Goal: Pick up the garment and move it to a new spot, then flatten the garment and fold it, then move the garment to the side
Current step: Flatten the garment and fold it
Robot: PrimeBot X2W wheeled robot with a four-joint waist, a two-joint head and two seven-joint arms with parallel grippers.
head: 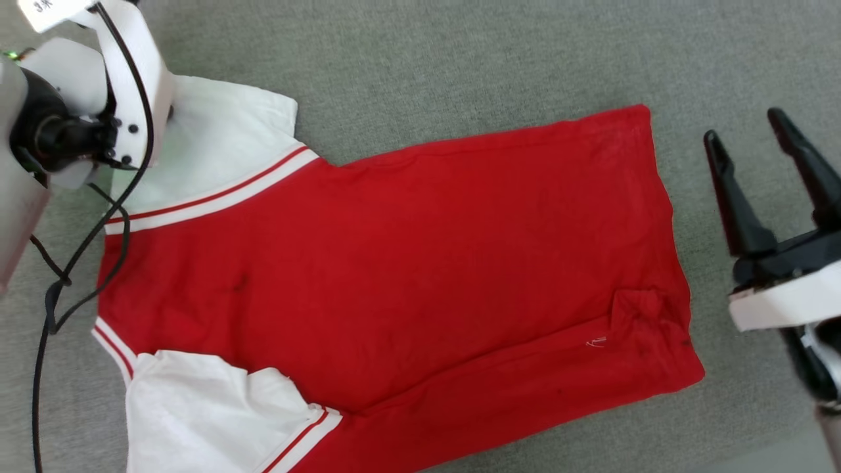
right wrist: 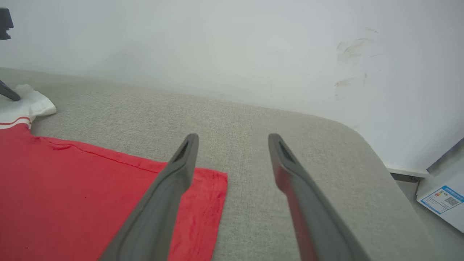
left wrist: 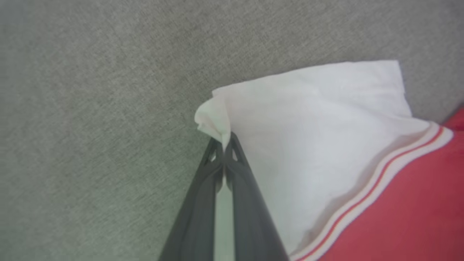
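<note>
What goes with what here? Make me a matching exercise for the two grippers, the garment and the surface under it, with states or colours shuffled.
1. left gripper
2. right gripper
3. garment
4. surface

A. grey fabric
B. open, holding nothing
C. lying spread out, mostly red
D. shut on the corner of the white sleeve

Pairs: 1-D, 2-B, 3-C, 4-A
</note>
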